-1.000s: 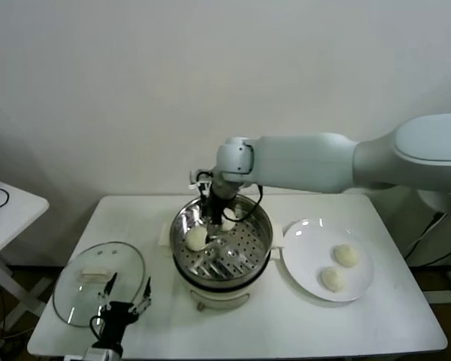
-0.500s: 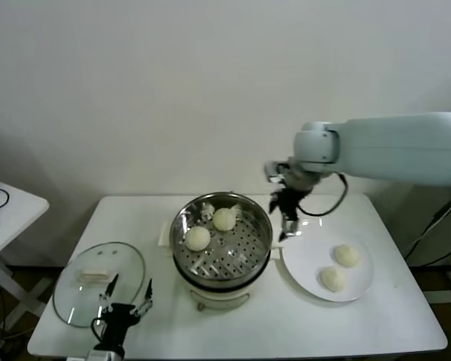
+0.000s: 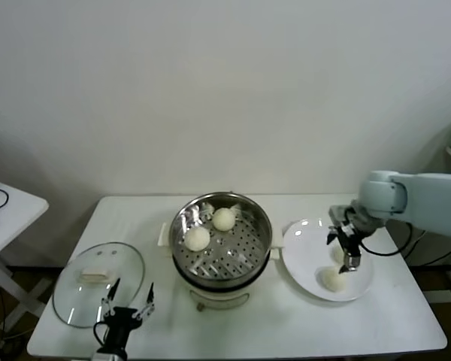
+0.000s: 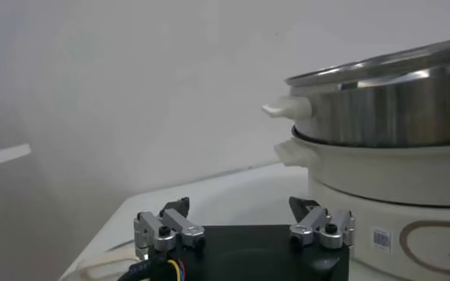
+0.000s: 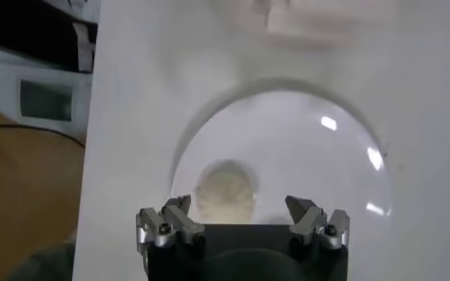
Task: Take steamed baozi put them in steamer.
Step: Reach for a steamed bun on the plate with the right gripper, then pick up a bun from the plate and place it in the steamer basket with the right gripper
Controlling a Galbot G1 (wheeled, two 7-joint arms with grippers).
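The steel steamer point(image 3: 182, 239) stands mid-table with two pale baozi on its perforated tray, one point(image 3: 198, 238) at the left and one point(image 3: 224, 219) farther back. A third baozi point(image 3: 331, 280) lies on the white plate point(image 3: 304, 259), and a fourth is mostly hidden behind my right gripper point(image 3: 344, 252). That gripper is open and empty, low over the plate. In the right wrist view a baozi point(image 5: 225, 192) lies just beyond the open fingers. My left gripper point(image 3: 125, 307) is open and parked at the table's front left; its wrist view shows the steamer point(image 4: 393, 99) side-on.
A round glass lid point(image 3: 98, 282) lies flat at the front left beside the left gripper. A small side table point(image 3: 4, 207) stands at the far left. The table's right edge lies just beyond the plate.
My right gripper left a baozi in the steamer, then swung right and down to the plate, empty. The left arm has not moved.
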